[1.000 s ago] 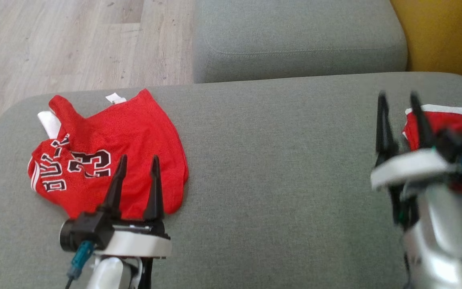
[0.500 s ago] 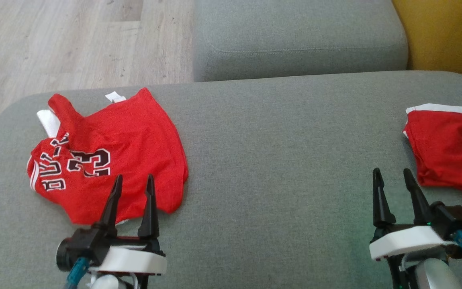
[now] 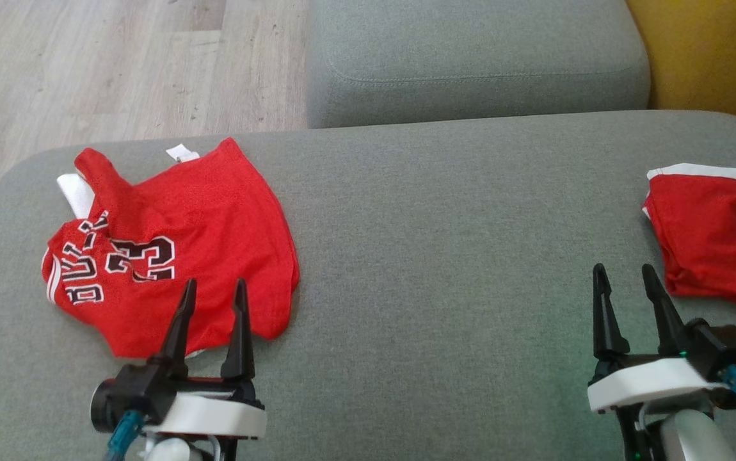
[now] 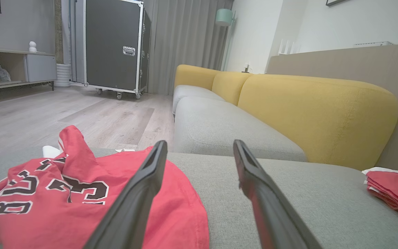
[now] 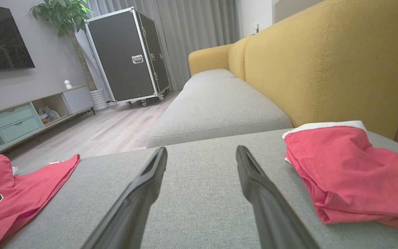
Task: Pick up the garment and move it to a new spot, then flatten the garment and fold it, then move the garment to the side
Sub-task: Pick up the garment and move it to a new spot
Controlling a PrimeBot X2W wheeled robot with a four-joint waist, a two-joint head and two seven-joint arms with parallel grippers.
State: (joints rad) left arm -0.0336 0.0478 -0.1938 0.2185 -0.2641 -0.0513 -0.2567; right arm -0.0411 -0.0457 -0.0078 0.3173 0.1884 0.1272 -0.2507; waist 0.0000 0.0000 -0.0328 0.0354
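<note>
A crumpled red jersey (image 3: 176, 243) with black and white lettering lies on the left of the grey sofa seat (image 3: 445, 269). It also appears in the left wrist view as the jersey (image 4: 46, 193) and in the right wrist view as the jersey (image 5: 19, 193). A folded red garment (image 3: 713, 243) with a white band rests at the seat's right edge, seen close as the folded garment (image 5: 351, 169). My left gripper (image 3: 214, 285) is open at the jersey's near hem, holding nothing. My right gripper (image 3: 624, 272) stands open over bare cushion, just left of the folded garment.
A second grey seat cushion (image 3: 470, 57) lies beyond, with the yellow backrest (image 3: 713, 51) to the right. Wooden floor (image 3: 86, 64) runs along the left. A black wheeled flight case (image 4: 116, 45) stands far off. Bare seat stretches between the two garments.
My right gripper has drawn back from over the folded red garment to the near right and now stays still. The left gripper slid back slightly. Both garments lie unchanged.
</note>
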